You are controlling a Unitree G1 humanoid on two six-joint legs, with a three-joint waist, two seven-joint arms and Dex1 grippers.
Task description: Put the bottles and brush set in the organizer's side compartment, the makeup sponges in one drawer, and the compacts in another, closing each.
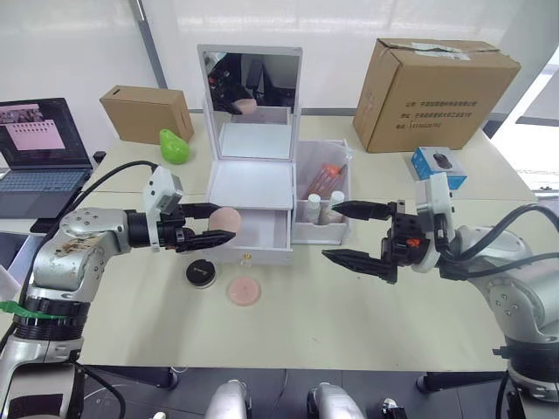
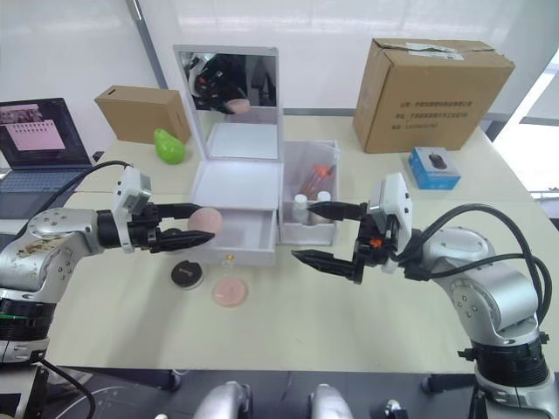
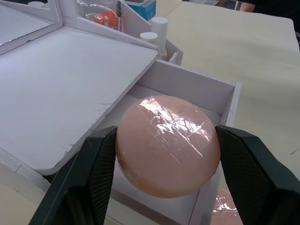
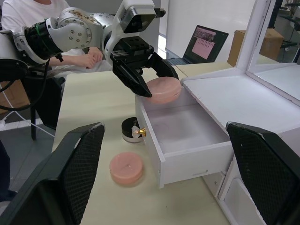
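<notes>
left gripper (image 1: 212, 223) clamped on a pink makeup sponge (image 3: 168, 144), held over the open top drawer (image 4: 180, 132) of the organizer (image 1: 253, 183). right gripper (image 1: 356, 232) fingers wide apart, holding nothing, near the side compartment (image 1: 321, 229) w/ bottles (image 1: 314, 207) and brush set (image 1: 328, 177). 2nd sponge (image 1: 244, 291) and one compact (image 1: 200, 272) on the table (image 1: 349, 305) in front of the drawer.

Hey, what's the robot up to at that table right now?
It's sorting makeup into the white organizer. The left gripper holds one pink makeup sponge over the open upper drawer, which looks empty. The second sponge and a black compact lie on the table. Bottles and the brush set are in the side compartment. The right gripper hangs open nearby.
</notes>
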